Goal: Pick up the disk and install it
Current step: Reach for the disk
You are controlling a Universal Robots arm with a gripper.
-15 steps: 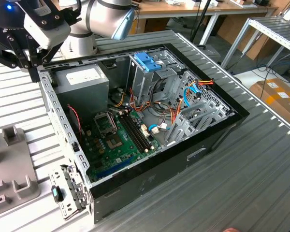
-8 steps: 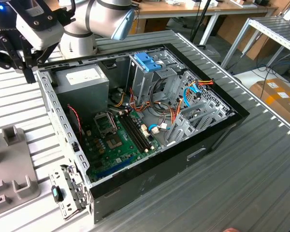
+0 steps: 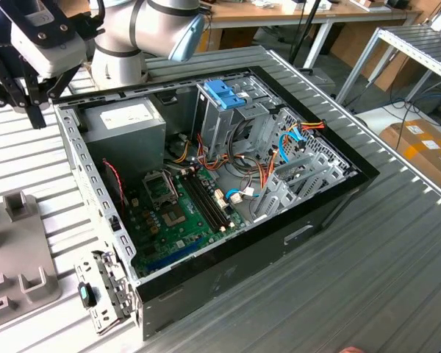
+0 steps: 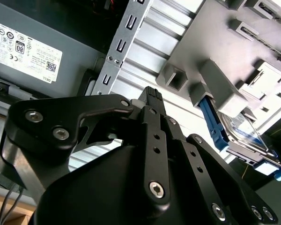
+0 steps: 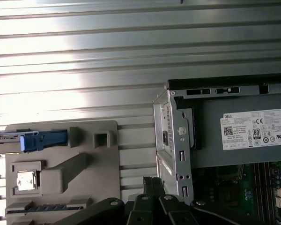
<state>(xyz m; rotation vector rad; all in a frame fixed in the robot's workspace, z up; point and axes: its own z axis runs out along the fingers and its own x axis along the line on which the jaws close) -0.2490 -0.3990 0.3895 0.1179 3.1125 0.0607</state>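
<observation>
Gripper [image 4: 152,92] closed, empty, beside the case [image 3: 242,265]. Disk [image 4: 243,136] sits in the holder [image 3: 22,209], at the exterior view's left. Likely rigid, dense, shock-sensitive: grip across the blue rails [image 4: 213,123].

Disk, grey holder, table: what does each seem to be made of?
The disk: a glossy, reflective face that looks like metal; its blue side rails look like moulded plastic. The grey holder: matte, uniform grey with soft edges, probably plastic. The table: ribbed and bright with streaked highlights, likely bare aluminium.
</observation>
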